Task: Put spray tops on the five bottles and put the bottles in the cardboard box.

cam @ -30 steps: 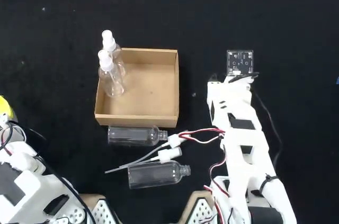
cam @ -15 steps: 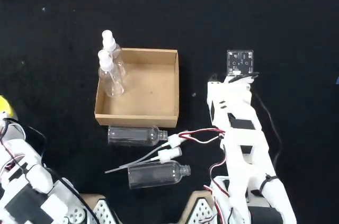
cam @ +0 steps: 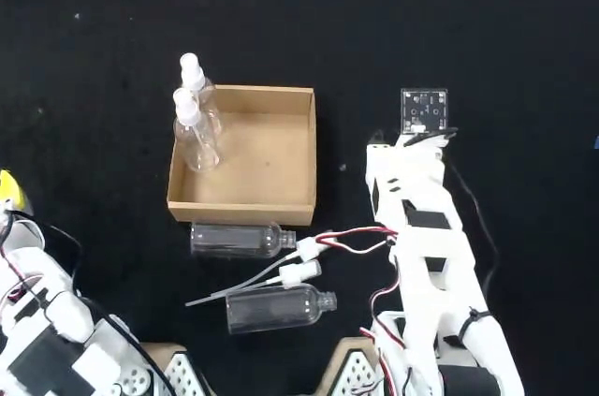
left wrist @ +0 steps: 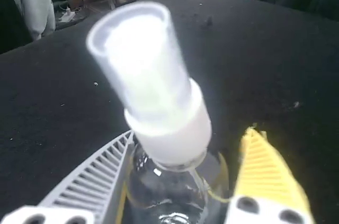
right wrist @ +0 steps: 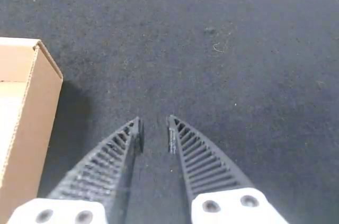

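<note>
High view, cardboard box [cam: 241, 212]: brown, shallow and open-topped, in the middle of the black table [cam: 94, 59].
High view, capped bottles: the inner capped bottle [cam: 196, 139] stands in the box against its left wall. The corner capped bottle [cam: 198, 87] is at the far left corner, and I cannot tell whether it stands inside. Both are clear with white spray tops.
High view, bare bottles: the bare bottle by the box [cam: 236, 240] lies just beside the front wall. The bare bottle nearer the arms [cam: 279, 309] also lies on its side, neck toward the right arm [cam: 426, 227].
High view, loose tops: the first loose spray top [cam: 312, 247] and the second loose spray top [cam: 299, 272] lie by those necks, with thin dip tubes trailing away.
High view, left arm [cam: 42, 340]: at the near left corner, well apart from the box.
Left wrist view, left gripper [left wrist: 190, 134]: closing around the bottle [left wrist: 159, 181] just under its collar but not yet clamped, grey finger [left wrist: 100, 181] on one side and yellow finger [left wrist: 265, 171] on the other.
Left wrist view, bottle's look: clear body and a white collar, with the translucent over-cap [left wrist: 140, 60] fitted and tilted.
Right wrist view, right gripper [right wrist: 154, 126]: tips a narrow gap apart and holding nothing, over bare table near the box's corner.
Handling: the bottles are likely light, thin-walled and smooth, so they may roll, slip or dent. They are best gripped on the body below the shoulder, never by the over-cap. The loose tops are best taken by the collar, since the tube looks likely to flex.
</note>
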{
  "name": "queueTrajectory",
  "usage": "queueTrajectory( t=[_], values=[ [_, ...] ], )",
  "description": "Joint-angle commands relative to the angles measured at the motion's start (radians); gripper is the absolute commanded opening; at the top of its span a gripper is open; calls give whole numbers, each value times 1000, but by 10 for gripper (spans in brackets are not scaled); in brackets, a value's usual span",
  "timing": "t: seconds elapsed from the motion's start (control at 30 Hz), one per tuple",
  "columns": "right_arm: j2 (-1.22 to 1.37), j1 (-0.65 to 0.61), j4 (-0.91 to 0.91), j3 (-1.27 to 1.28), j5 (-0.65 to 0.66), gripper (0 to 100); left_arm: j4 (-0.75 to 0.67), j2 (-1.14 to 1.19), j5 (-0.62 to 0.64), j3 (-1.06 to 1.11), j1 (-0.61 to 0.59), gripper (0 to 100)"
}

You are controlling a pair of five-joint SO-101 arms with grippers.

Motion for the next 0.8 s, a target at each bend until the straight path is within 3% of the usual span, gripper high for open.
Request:
queueTrajectory(
  t=[0.0, 0.1, 0.4, 0.57, 0.63, 0.77],
  values=[
    [-47, -14, -25, 1, 8, 57, 5, -40, -8, -39, -10, 118],
    [-47, -14, -25, 1, 8, 57, -2, -40, -8, -10, -4, 26],
    [-47, -12, -25, 1, 8, 57, -3, -46, -40, -10, -2, 46],
    [-47, -9, -25, 1, 8, 57, 18, -173, -34, -22, 2, 46],
    [-47, -8, -25, 1, 8, 57, 115, -262, -34, -30, 31, 46],
    [-47, -8, -26, 1, 8, 57, 468, -526, -32, -67, 96, 46]
  ],
)
